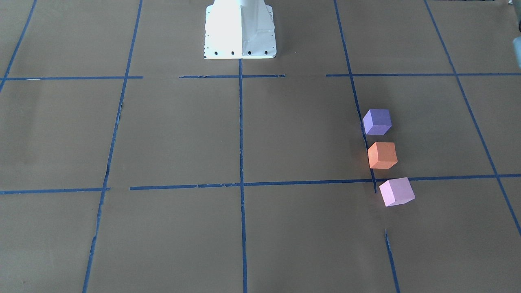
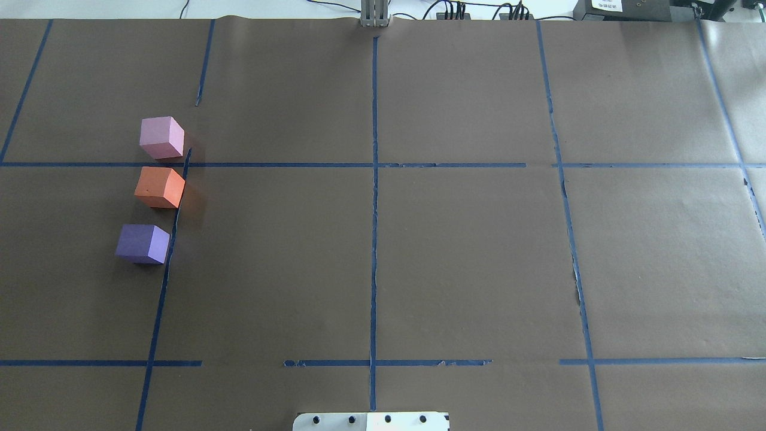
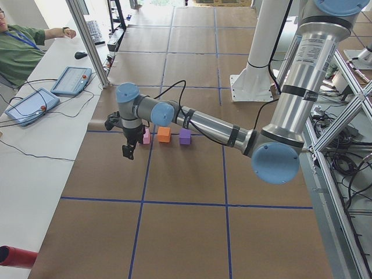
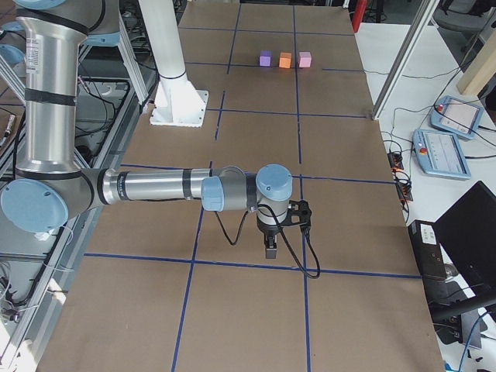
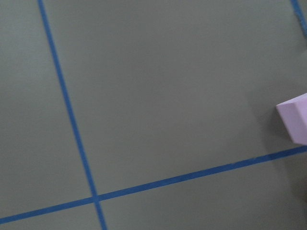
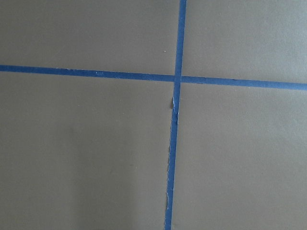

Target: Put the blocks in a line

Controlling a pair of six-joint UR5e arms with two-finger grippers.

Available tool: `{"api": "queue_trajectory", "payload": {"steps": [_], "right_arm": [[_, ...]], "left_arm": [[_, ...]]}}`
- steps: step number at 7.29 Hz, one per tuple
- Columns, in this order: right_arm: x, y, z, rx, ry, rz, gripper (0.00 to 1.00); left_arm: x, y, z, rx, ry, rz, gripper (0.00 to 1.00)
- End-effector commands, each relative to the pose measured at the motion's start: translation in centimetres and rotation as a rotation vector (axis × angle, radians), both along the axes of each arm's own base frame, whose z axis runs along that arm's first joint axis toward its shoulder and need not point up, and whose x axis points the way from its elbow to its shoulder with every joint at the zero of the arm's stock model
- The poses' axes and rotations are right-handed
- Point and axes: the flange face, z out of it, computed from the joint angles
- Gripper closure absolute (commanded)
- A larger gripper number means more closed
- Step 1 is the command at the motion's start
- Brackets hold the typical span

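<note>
Purple block (image 2: 142, 243), orange block (image 2: 159, 187), pink block (image 2: 161, 137); row leading away from robot (image 2: 371, 422)

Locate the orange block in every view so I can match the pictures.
Exterior front-facing: orange block, right of centre.
Overhead exterior: the block at the left, mid-height.
Exterior left: the block near the centre, slightly left.
Exterior right: the block at the top, right of centre.
Left wrist-mounted: not in it.
Right wrist-mounted: not in it.
Shared landmark: it stands between the purple block and the pink block.
</note>
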Motion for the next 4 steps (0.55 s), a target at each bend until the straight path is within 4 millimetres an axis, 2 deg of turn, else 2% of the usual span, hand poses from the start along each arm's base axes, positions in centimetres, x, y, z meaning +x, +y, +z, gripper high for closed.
{"api": "queue_trajectory", "payload": {"steps": [1,2,4], "right_arm": [[0.0,0.0,0.0,0.0,0.0,0.0,0.0],[0.0,0.0,0.0,0.0,0.0,0.0,0.0],[0.0,0.0,0.0,0.0,0.0,0.0,0.0]], "left_arm": [[-3.2,4.0,6.0,-0.031,0.072,0.064,0.0],[-2.4,5.0,7.4,-0.07,0.18,0.066,0.0],[-2.3,5.1,7.2,-0.07,0.19,0.064,0.0]]}}
